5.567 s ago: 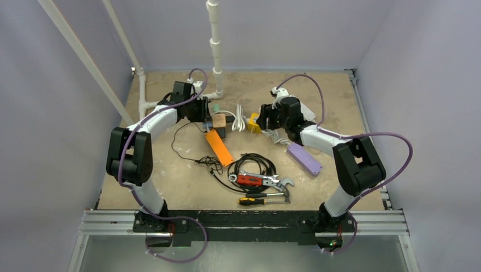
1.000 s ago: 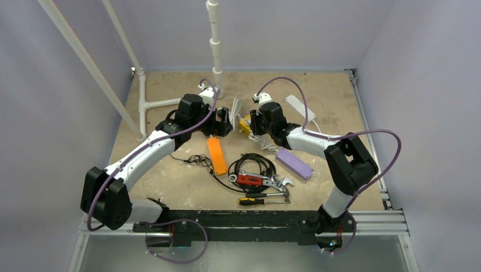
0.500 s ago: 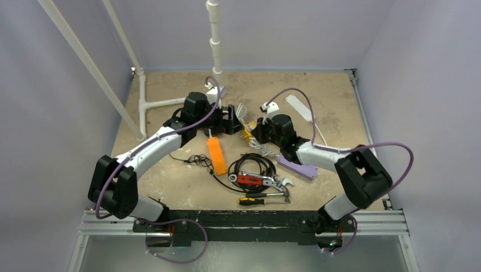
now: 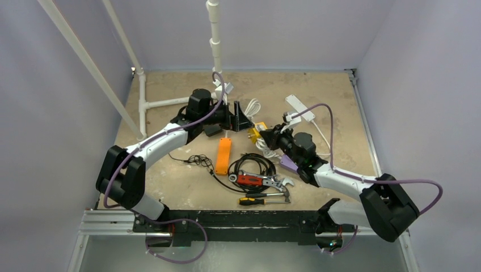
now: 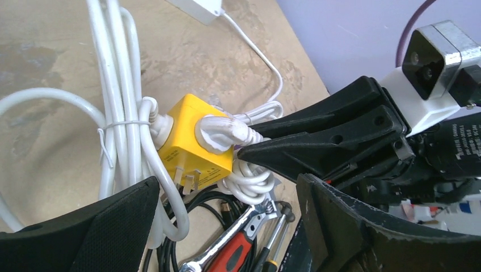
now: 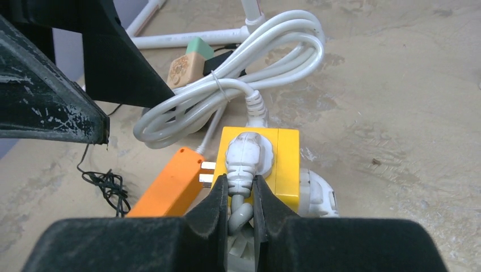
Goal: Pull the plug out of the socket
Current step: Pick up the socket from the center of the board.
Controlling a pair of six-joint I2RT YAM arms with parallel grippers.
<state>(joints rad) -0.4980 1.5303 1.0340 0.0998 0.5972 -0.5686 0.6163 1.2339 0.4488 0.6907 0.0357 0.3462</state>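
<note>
Right fingers (image 6: 210, 211) — lately apart — now tight around the white plug (image 6: 244, 154); left fingers (image 5: 105, 226) wide.

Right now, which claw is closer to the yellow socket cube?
Right. The right gripper is shut on the white plug seated in the yellow socket cube; the left gripper hangs open just beside the cube, not touching it.

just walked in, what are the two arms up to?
The right gripper is shut on the neck of the white plug, which sits fully seated in the yellow socket cube. The left gripper hangs open beside the cube, with nothing between its fingers. The plug has not been pulled out yet.
</note>
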